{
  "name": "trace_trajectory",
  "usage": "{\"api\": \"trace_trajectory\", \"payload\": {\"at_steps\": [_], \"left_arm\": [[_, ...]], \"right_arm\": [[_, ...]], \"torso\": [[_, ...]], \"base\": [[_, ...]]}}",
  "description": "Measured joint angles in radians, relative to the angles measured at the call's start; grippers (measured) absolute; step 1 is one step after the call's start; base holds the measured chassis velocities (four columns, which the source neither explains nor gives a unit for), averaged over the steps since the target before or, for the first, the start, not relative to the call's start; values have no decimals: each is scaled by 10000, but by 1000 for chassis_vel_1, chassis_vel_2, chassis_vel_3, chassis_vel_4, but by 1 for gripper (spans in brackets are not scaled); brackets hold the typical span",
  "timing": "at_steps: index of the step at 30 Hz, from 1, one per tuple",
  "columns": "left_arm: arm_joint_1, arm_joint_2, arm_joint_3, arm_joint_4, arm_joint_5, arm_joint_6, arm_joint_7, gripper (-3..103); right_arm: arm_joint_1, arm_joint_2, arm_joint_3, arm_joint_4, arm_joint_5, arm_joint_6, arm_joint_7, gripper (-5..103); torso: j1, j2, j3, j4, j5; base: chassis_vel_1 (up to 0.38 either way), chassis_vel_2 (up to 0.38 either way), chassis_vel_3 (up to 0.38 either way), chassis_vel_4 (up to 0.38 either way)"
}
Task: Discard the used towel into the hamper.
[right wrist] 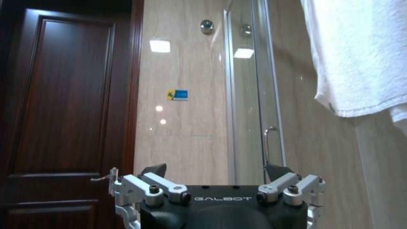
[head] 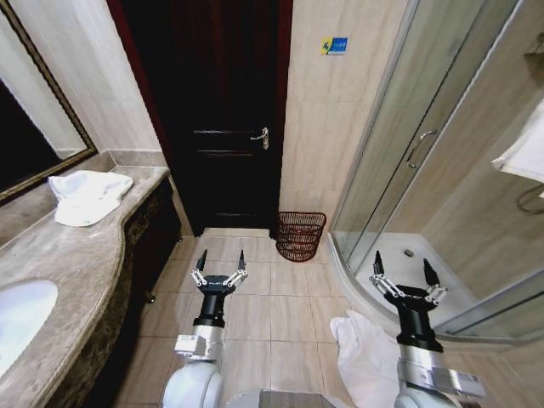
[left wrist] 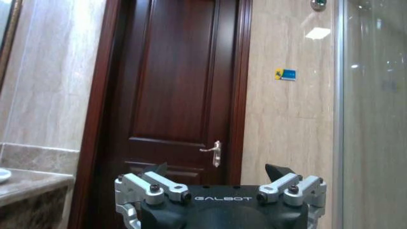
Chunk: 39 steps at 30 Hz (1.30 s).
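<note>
Both grippers idle, fingers spread, nothing held: left gripper (head: 220,263) over floor tiles, right gripper (head: 406,275) high in front of shower tray, crumpled white towel on floor (head: 367,357) well below and to its left. Hamper (head: 300,235) ahead by door, well apart.

Risk: 3 white towels visible — floor, counter (head: 87,196), one hanging (head: 523,153) — could grab wrong one. 1 hamper, 2 grippers.
</note>
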Motion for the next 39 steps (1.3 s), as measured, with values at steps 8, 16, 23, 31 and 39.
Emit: {"api": "trace_trajectory", "payload": {"at_steps": [8,16,23,31,39], "left_arm": [[2,0,-3,51,328,-267,7,100],[0,0,-140,129,504,-407,-47,100],[-72,0,-449,450,874,-1342,177,100],[-78,0,-352,402,763,-1244,143,100],[-43,0,-259,366,594,-1043,107,100]], "right_arm": [[12,-15,-34,-45,36,88,-42,100],[22,-3,-87,-133,20,175,-68,100],[18,-2,-131,-158,-22,198,-122,100],[2,-5,-182,-118,-15,250,-89,100],[6,-22,-170,-165,-61,516,-248,100]], "torso": [[6,-2,2,0,0],[4,-1,1,-1,-5],[4,-2,1,0,0],[5,-2,1,-1,-2],[12,-5,3,1,0]], "base": [[-178,185,202,-198],[-209,207,210,-209],[-203,211,198,-214],[-217,220,217,-215],[-131,130,109,-113]]}}
